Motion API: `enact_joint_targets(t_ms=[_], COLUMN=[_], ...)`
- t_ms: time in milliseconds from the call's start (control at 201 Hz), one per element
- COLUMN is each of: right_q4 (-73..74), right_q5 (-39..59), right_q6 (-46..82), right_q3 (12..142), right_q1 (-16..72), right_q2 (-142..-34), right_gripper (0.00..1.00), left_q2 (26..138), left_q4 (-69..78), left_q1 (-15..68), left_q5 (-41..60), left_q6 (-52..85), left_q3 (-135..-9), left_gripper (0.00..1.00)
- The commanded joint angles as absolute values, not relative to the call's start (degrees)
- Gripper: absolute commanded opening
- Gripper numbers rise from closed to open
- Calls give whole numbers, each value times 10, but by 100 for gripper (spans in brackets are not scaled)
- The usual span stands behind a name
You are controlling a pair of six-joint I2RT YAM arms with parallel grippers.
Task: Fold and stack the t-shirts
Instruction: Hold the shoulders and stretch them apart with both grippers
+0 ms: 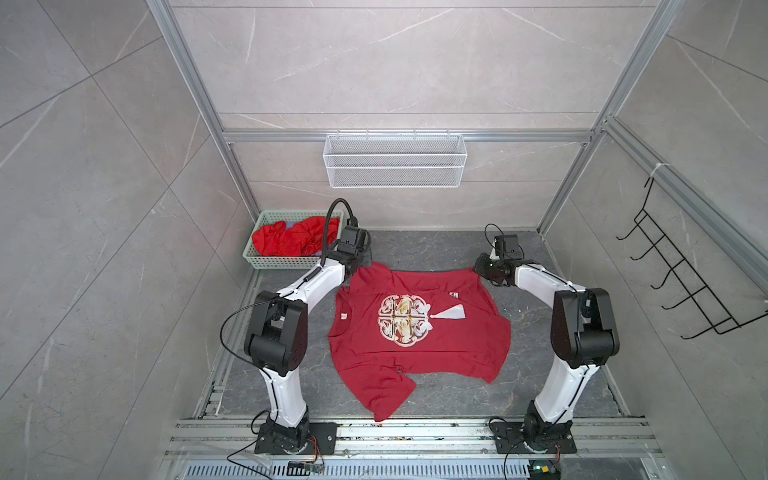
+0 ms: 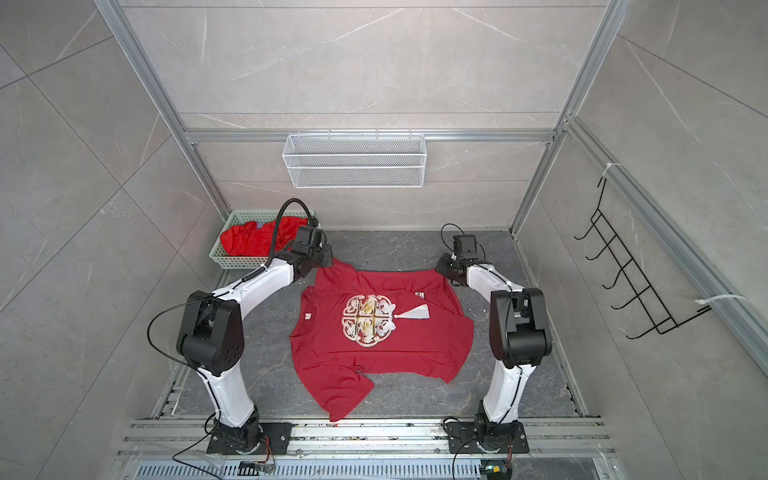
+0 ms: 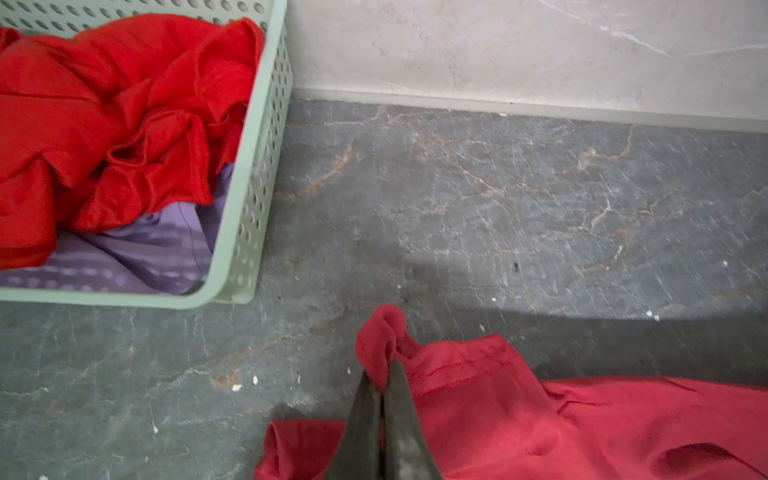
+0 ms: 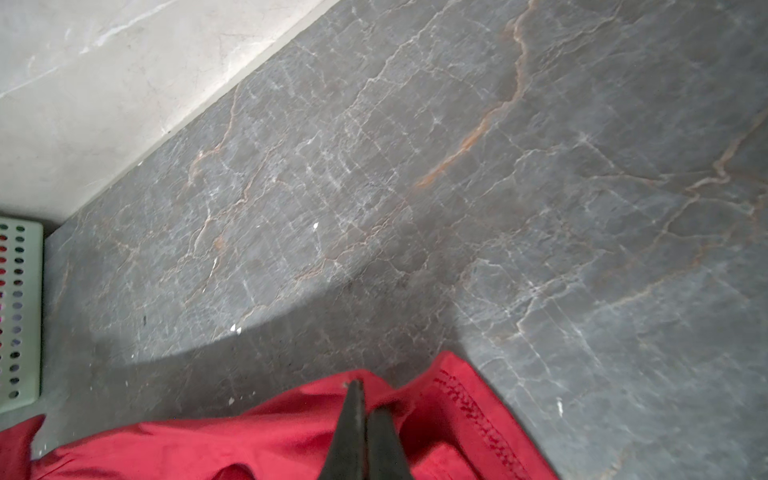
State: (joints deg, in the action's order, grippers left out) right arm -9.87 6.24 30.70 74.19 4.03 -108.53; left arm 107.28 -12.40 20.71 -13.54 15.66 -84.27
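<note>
A dark crimson t-shirt (image 1: 415, 353) (image 2: 374, 357) lies spread on the dark stone table in both top views, with a round white-gold print (image 1: 405, 320) and a white tassel shape facing up. One sleeve is folded over near the front. My left gripper (image 1: 360, 267) (image 3: 384, 370) is shut on the shirt's far left corner, and a fold of cloth (image 3: 380, 332) bunches past its tips. My right gripper (image 1: 478, 270) (image 4: 363, 395) is shut on the far right corner beside a stitched hem (image 4: 469, 407). More red t-shirts (image 1: 291, 241) (image 3: 104, 104) lie crumpled in a basket.
The pale green perforated basket (image 1: 257, 262) (image 3: 245, 187) stands at the back left, close to my left wrist, and also holds a purple cloth (image 3: 137, 249). A white wire basket (image 1: 395, 160) hangs on the back wall. A black hook rack (image 1: 681, 282) hangs at the right.
</note>
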Motion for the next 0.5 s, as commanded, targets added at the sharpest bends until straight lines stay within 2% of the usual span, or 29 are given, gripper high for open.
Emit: enact_joint_targets(t_ms=[0, 199, 493], right_q4=[-108, -95, -101], right_q5=[52, 64, 72], right_q6=[327, 349, 346], right_q3=[764, 780, 793], right_q1=[32, 27, 23], right_q2=[-1100, -1120, -1139], right_gripper=[1, 1, 1], left_q2=[1076, 1102, 1098], left_q4=[-104, -99, -98], left_q1=[188, 179, 179], left_q5=[-122, -64, -53], left_q6=[139, 131, 107], left_q3=[-878, -905, -895], left_gripper=[0, 0, 0])
